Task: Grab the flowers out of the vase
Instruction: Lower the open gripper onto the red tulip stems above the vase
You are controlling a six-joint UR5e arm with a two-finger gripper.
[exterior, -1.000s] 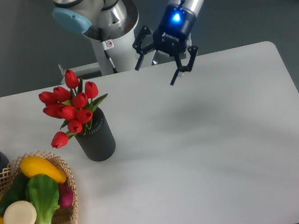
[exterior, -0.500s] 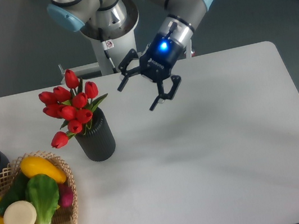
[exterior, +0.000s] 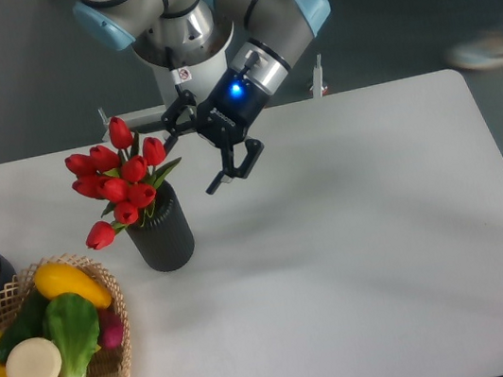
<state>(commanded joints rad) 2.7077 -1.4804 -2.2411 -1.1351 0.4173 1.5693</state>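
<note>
Closing on the flowers (exterior: 121, 182), the gripper (exterior: 190, 150) hangs beside them, jaws apart; next, straddle the stems above the vase (exterior: 161, 228).

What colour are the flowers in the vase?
Red, with green leaves; the flowers show clearly in the fixed camera view.

Arm (exterior: 268, 18) showing grey tubes, pale-blue joint caps; black gripper (exterior: 198, 154) glowing blue at wrist, 1 o'clock side.
</note>
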